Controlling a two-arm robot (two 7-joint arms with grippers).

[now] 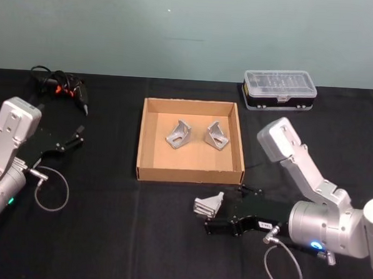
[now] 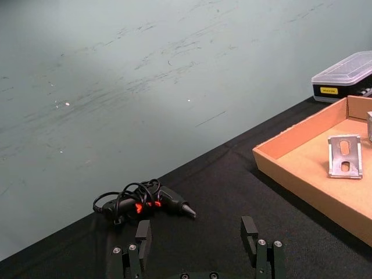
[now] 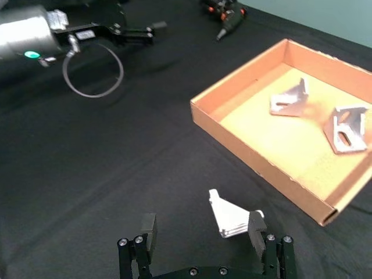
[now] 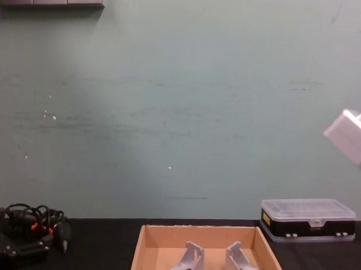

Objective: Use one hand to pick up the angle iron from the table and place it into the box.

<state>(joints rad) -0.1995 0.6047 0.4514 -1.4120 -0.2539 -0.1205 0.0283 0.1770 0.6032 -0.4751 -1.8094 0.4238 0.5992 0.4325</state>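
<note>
Grey metal piece: the angle iron (image 1: 208, 205) is seen lying on the table (image 1: 106, 235), just near of the box's near wall and toward its right end; it is not yet lifted.
Right gripper (image 3: 201, 231): it is held near the iron with its fingers spread. One finger overlaps the iron's edge in view, though contact cannot be told. The other stands apart, and nothing is gripped.
Left gripper (image 2: 196, 232): it is parked at the left of the table, fingers spread, nothing held.
Box (image 1: 191, 175): two like brackets (image 1: 178, 134) are found inside, toward the far wall; the near floor is left bare.
Handling: the iron is judged stiff, dense for its size and smooth-faced, so no give is expected and slipping is the main risk.
Hold: a squeeze across the two flat side ribs is judged safest, with the fingers centred so the piece is not tipped when raised.
</note>
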